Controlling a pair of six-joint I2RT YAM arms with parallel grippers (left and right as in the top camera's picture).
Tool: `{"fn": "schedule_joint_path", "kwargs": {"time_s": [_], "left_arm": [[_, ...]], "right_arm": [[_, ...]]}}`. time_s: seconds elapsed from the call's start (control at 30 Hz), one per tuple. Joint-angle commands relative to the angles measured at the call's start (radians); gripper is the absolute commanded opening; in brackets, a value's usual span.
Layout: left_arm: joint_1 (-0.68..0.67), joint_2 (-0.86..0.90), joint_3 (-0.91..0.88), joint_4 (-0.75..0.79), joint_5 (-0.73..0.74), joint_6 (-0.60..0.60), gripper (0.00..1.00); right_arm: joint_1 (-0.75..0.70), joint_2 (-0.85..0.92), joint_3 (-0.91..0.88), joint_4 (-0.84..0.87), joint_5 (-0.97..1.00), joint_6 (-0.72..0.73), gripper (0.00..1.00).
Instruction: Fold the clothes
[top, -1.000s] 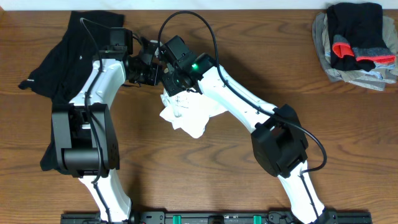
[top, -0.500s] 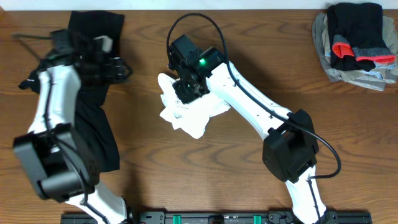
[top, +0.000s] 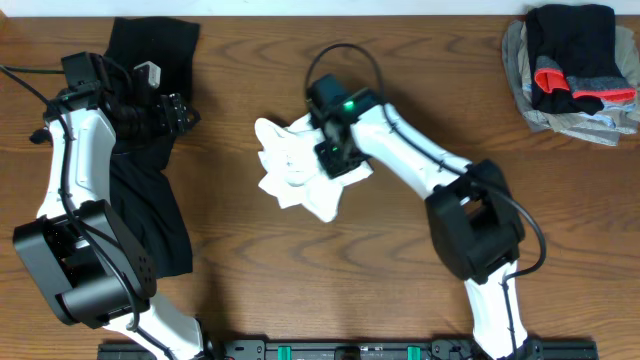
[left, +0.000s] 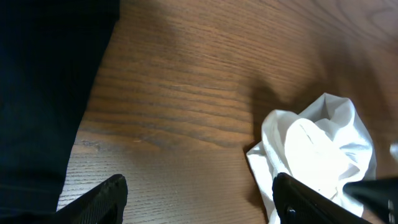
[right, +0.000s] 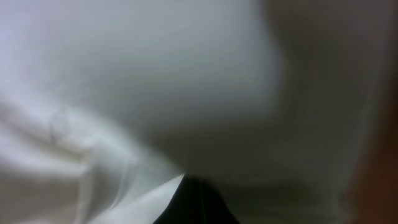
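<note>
The white T-shirt (top: 290, 170) lies crumpled in a bunch at the table's middle. My right gripper (top: 328, 152) is pressed into its right side. In the right wrist view white fabric (right: 137, 93) fills the frame and the dark fingertips (right: 199, 202) are shut, with shirt cloth bunched against them. The long black garment (top: 150, 200) lies loose down the left side. My left gripper (top: 185, 112) hovers over its right edge, apart from the shirt. In the left wrist view it (left: 199, 183) is open over bare wood, with the shirt (left: 323, 149) to its right and the black garment (left: 43, 93) to its left.
A stack of folded clothes (top: 575, 70), black, red and grey, sits at the table's far right corner. Bare wooden tabletop (top: 350, 270) stretches in front of the shirt. The right arm's cable (top: 345, 55) loops above its wrist.
My left gripper let go, opened and swung left from the shirt to the black garment. My right gripper shifted right across the shirt and shut on its fabric.
</note>
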Motion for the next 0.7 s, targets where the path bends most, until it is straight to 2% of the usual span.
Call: {"fn": "schedule_joint_path", "kwargs": {"time_s": [0.0,0.17,0.47,0.53,0.57,0.67], "left_arm": [[0.000,-0.003,0.004,0.000,0.011,-0.003,0.76],[0.000,-0.003,0.004,0.001,0.011,-0.003,0.77],[-0.005,-0.003,0.004,0.011,0.011,-0.003,0.77],[-0.009,-0.003,0.004,0.011,0.011,-0.003,0.76],[-0.011,-0.003,0.004,0.010,0.011,-0.003,0.77],[-0.021,-0.003,0.004,0.008,0.011,-0.004,0.76]], "right_arm": [[-0.077,0.000,-0.054,0.060,0.029,-0.029,0.01],[-0.176,0.000,-0.118,0.211,-0.040,-0.072,0.01],[-0.300,0.005,-0.081,0.449,0.022,-0.130,0.04],[-0.336,0.004,-0.016,0.409,-0.018,-0.129,0.15],[-0.350,0.003,0.028,0.365,-0.040,-0.129,0.24],[-0.377,0.003,0.200,0.169,-0.113,-0.124,0.46]]}}
